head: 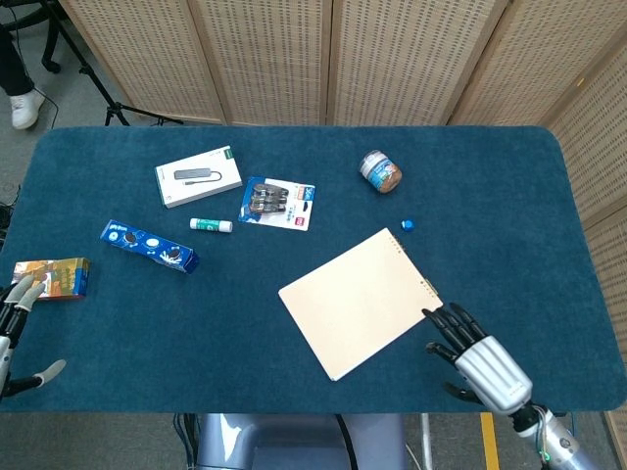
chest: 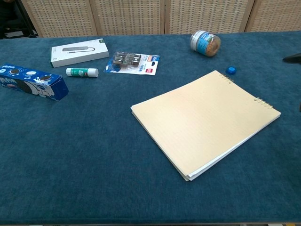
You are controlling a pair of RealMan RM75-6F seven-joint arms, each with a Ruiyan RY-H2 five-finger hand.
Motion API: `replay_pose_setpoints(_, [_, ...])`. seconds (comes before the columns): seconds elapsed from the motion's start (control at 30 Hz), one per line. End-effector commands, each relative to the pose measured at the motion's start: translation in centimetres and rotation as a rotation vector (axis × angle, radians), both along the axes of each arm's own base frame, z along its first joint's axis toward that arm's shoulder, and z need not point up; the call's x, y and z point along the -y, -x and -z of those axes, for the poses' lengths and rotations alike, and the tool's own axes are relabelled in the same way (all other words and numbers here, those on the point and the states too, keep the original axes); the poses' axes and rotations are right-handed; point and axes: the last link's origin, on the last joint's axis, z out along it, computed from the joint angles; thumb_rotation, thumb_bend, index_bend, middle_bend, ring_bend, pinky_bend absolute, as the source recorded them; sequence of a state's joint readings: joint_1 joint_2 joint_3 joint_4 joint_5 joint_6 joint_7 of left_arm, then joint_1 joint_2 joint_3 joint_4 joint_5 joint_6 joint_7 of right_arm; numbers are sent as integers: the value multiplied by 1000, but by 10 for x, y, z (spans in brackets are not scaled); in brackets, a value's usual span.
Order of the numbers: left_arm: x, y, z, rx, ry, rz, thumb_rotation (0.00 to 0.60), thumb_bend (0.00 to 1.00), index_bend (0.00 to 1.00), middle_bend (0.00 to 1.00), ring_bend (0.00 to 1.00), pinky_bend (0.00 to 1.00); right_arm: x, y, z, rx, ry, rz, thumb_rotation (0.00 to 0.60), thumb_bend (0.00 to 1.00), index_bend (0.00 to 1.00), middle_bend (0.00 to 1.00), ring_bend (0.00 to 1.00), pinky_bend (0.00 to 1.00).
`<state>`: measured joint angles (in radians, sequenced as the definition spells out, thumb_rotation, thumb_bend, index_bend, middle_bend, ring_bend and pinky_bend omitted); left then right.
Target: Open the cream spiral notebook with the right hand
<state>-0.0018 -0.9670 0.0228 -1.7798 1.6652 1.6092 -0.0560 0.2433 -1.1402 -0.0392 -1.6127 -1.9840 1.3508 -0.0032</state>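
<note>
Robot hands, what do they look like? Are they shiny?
Yes! The right hand has slim black fingers joined to a shiny silver metal back, with a dark wrist and a thin cable behind it. The left hand, half hidden at the picture's edge, shows pale grey fingertips on dark fingers.
</note>
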Motion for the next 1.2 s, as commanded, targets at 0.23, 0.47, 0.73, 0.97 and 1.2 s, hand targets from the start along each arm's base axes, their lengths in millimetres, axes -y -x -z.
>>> replay_pose_setpoints(0.23, [-4,3,-2,9,1,-18,600,0,0,0,0,0,27,-24,39,-33,-88,-21,600,260,373,0,0,0])
replay_pose_setpoints(0.47, [-3,4,-4,15,-1,-19,600,0,0,0,0,0,35,-42,62,-66,-103,-25,600,260,373,0,0,0])
replay_pose_setpoints(0.73, [-4,4,-3,18,4,-23,600,0,0,0,0,0,42,-71,101,-125,-141,-69,600,332,373,0,0,0])
replay_pose_setpoints(0.97, [-4,5,-4,20,1,-27,600,0,0,0,0,0,40,-83,124,-154,-178,-84,600,337,373,0,0,0])
replay_pose_setpoints(1.2, [-7,6,-5,23,4,-36,600,0,0,0,0,0,37,-88,136,-149,-195,-95,600,337,373,0,0,0])
